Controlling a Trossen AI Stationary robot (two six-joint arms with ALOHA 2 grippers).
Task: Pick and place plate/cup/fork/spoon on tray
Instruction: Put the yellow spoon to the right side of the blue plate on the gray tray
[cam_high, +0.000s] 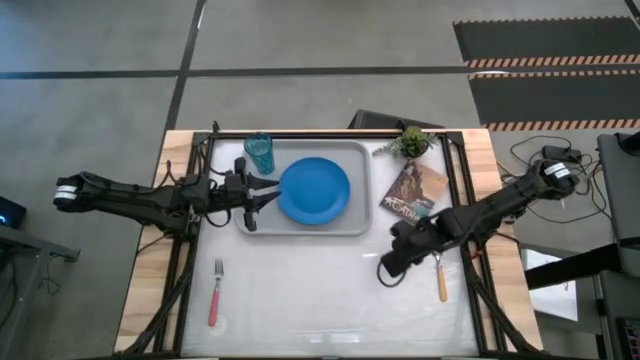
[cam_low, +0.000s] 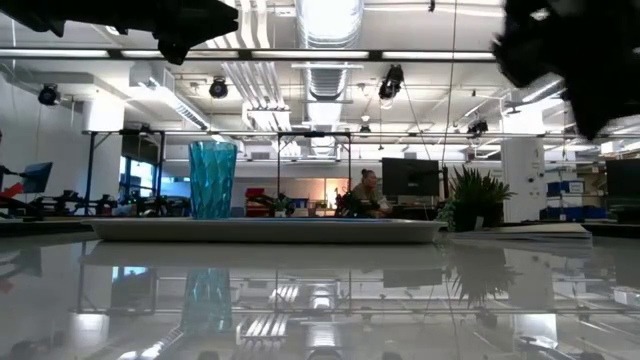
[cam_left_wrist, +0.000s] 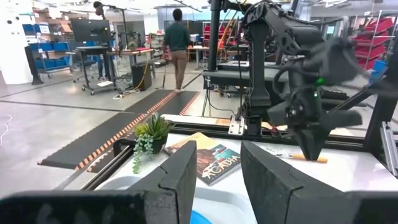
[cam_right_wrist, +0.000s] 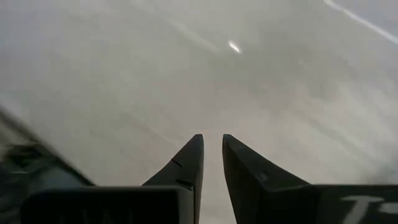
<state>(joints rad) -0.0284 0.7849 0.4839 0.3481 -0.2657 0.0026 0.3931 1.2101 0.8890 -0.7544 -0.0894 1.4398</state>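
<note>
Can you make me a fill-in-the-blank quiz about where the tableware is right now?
1. The blue plate lies on the ____.
2. The cup stands on the tray, at the corner nearest the ____ gripper.
3. The fork with the pink-red handle lies on the ____, off the tray.
4. The spoon lies beside the ____ gripper.

Missing words: tray; left; table; right

My plate (cam_high: 315, 190) is solid blue; my cup (cam_high: 259, 152) translucent teal, faceted. The tray (cam_high: 358, 160) is light grey. Fork (cam_high: 215, 293) handle: pink-red. Spoon (cam_high: 441, 277) handle: orange-yellow. Table (cam_high: 320, 290): glossy white, wood-edged.
</note>
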